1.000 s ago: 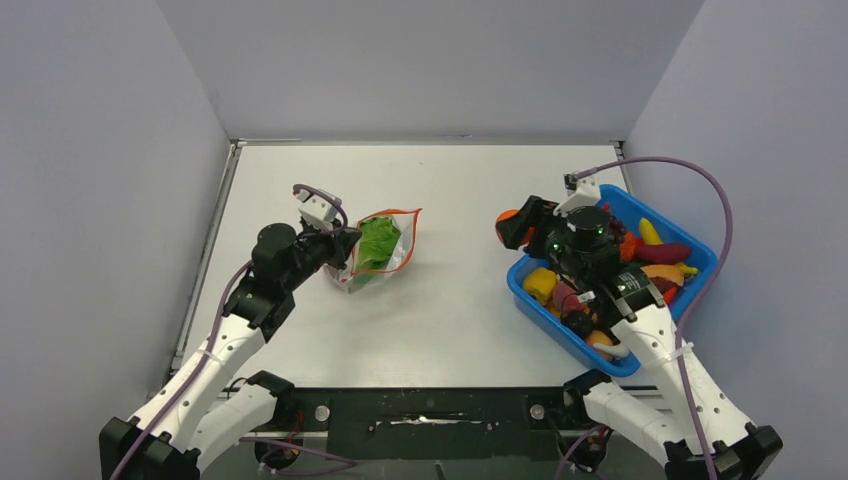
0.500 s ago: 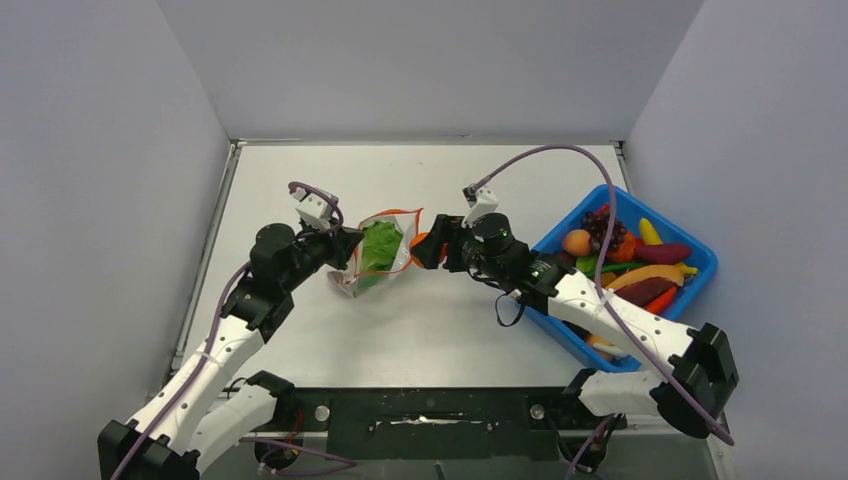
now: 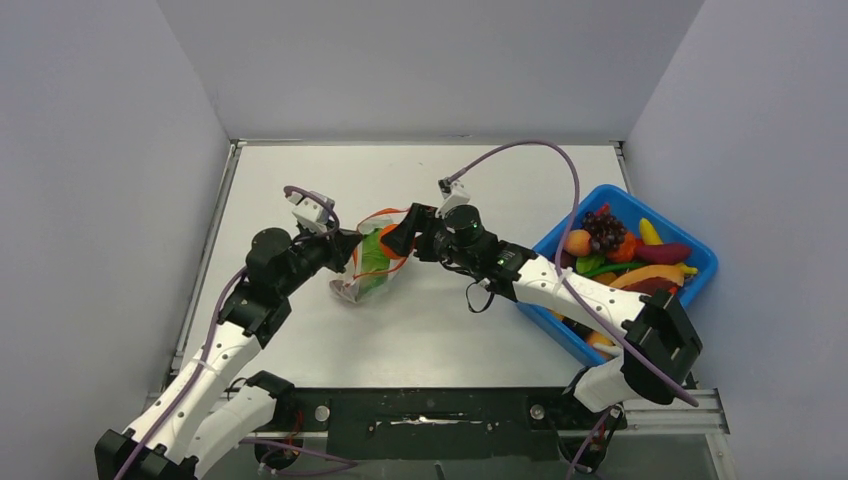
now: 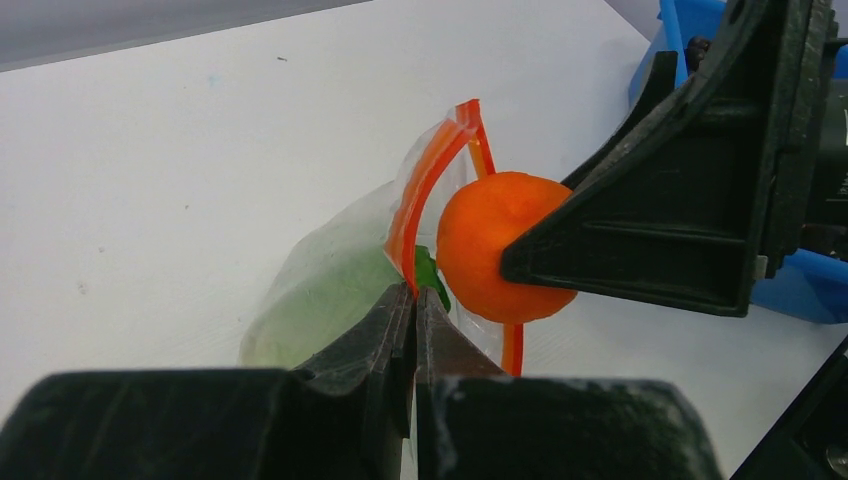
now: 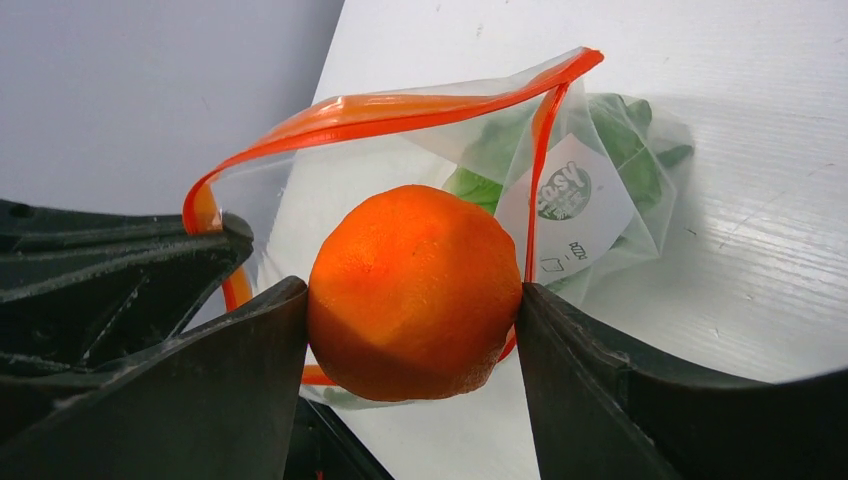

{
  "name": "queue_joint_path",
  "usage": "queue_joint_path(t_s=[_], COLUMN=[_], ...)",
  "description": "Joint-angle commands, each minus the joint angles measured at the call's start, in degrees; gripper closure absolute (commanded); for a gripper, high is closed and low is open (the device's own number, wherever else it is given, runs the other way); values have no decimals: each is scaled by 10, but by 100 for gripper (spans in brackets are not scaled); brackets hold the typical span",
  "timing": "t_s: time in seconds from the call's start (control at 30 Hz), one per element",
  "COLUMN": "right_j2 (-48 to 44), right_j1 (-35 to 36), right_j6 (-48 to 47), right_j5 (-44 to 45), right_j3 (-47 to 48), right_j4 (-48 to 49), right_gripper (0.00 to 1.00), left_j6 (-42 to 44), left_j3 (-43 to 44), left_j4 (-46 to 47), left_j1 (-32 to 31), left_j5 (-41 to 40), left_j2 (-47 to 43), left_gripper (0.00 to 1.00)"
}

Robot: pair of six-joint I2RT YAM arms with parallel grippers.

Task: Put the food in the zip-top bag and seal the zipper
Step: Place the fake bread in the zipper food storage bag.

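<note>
Containers. The zip-top bag [image 3: 372, 262] lies on the table [image 3: 450, 330] at about 9 o'clock from the table centre. Its mouth gapes toward 3 o'clock. Inside is one green lettuce leaf [image 5: 620, 140]. The blue bin [image 3: 703, 248] sits at the table's 3 o'clock edge and holds dark grapes [image 3: 603, 229], a brown round piece [image 3: 576, 241], a yellow piece [image 3: 650, 231] and further red and orange pieces.

End effectors. The right gripper [image 3: 397, 237] is clamped on an orange [image 5: 415, 292], one finger on each side, at the bag's mouth. The left gripper [image 4: 413, 300] has its jaws all but closed, pinching the bag's orange zipper [image 5: 400, 105] and holding that edge up.

Views compared. The top view shows only a sliver of the orange beside the right gripper. The right wrist view shows it whole, in front of the open loop of the zipper. The left wrist view shows the pinch point, which the arm hides from above.

Writing. A white label [image 5: 563, 205] on the bag carries a round green logo; its lettering is too small to read reliably.
</note>
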Motion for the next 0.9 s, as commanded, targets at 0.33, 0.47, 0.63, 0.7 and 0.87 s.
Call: queue_joint_path(t_s=[0.33, 0.47, 0.63, 0.7, 0.87], right_j2=[30, 12, 37, 46, 75], right_j1=[24, 25, 28, 32, 41], right_j6=[33, 38, 43, 49, 53], right_j5=[37, 47, 35, 26, 26], right_j3=[114, 120, 146, 146, 164], right_j4=[-47, -71, -110, -110, -130], right_gripper=[36, 37, 36, 35, 33], left_j6=[-8, -5, -8, -8, -12], left_j3=[-13, -13, -11, -11, -4], left_j4=[45, 41, 42, 45, 46], left_j1=[-1, -2, -2, -2, -2], left_j5=[19, 17, 21, 22, 22], left_j2=[-20, -29, -27, -27, -26], left_gripper=[100, 100, 100, 100, 100])
